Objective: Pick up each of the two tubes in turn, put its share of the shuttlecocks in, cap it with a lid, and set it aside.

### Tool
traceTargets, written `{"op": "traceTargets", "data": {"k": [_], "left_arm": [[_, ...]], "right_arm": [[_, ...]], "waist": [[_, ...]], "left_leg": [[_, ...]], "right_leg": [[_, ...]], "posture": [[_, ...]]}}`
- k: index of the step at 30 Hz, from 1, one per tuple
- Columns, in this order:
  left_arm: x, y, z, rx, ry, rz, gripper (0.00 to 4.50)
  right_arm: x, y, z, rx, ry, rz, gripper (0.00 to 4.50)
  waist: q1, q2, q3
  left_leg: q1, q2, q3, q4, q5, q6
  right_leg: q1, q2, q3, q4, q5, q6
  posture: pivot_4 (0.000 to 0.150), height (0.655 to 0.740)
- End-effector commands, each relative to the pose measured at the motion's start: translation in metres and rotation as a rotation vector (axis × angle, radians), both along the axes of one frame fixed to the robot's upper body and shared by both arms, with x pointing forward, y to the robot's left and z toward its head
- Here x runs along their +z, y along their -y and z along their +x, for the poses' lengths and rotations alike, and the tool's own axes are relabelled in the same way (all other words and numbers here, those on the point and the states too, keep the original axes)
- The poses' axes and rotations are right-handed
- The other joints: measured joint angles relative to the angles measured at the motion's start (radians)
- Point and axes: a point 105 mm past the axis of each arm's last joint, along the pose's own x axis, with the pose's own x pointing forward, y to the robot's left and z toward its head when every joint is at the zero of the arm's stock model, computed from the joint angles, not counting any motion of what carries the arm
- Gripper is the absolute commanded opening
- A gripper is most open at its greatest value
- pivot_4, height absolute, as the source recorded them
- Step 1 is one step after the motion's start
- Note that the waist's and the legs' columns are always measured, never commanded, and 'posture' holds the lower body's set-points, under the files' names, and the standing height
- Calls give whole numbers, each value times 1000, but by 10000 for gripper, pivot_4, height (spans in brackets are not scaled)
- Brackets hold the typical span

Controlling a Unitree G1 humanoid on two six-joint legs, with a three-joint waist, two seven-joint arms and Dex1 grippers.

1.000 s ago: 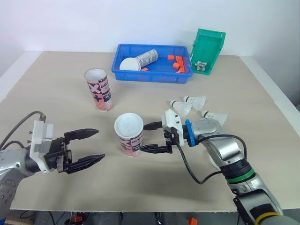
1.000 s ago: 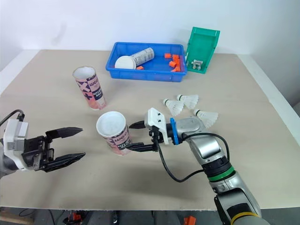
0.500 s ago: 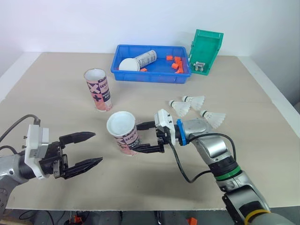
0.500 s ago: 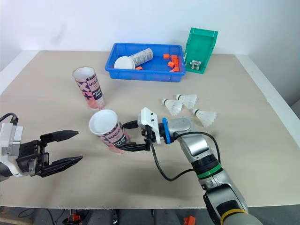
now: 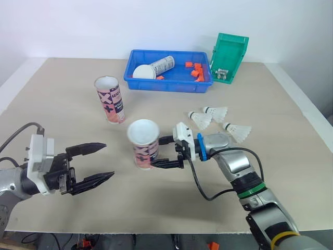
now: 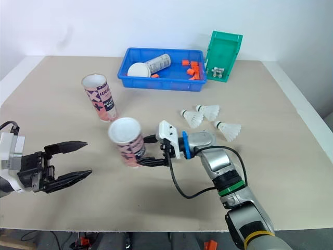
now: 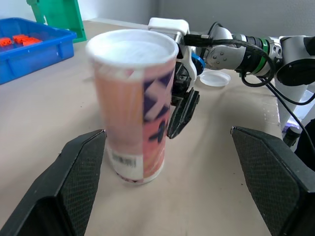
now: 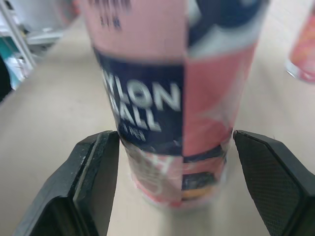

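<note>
Tubes: you have two standing on the tabletop (image 5: 62,120). The near tube (image 5: 144,148) is upright close to the middle. Your right pincer (image 5: 155,153) is part open around its lower half, with one black finger at each side, as the right wrist view shows.

Your left pincer (image 5: 109,160) hangs well above the tabletop to the left of the near tube and apart from it. Its fingers are spread wide and hold nothing.

The far tube (image 5: 110,100) stands farther back and to the left, leaning slightly. Three shuttlecocks (image 5: 200,120) lie close together beyond your right arm. A white lid (image 7: 215,77) lies flat beside that arm.

At the far edge, a blue tray (image 5: 166,86) holds a third tube (image 5: 158,65) on its side and small orange pieces. A green bin (image 5: 229,54) stands just to the right of the tray.
</note>
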Motion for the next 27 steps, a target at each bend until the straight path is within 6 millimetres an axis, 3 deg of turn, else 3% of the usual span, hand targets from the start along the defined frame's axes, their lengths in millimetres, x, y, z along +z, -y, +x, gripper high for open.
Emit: {"op": "traceTargets", "data": {"k": [1,14,27], "left_arm": [[2,2,3,-16,14,15,42137],[4,4,10,-47,18,17,42137],[4,4,11,-58,11,22,42137]], "right_arm": [[20,1,-3,25,59,39,39688],[21,-7,-17,43,18,94,39688],[15,-20,-12,13,20,109,39688]], "waist": [[1,0,0],[6,0,0],[8,0,0]], "left_leg": [[0,0,0,0,0,0],[0,0,0,1,0,0],[1,0,0,4,0,0]], "right_leg": [[0,0,0,0,0,1],[0,1,0,2,2,4],[0,1,0,6,2,4]], "posture": [[1500,7079],[1500,7079],[1500,7079]]}}
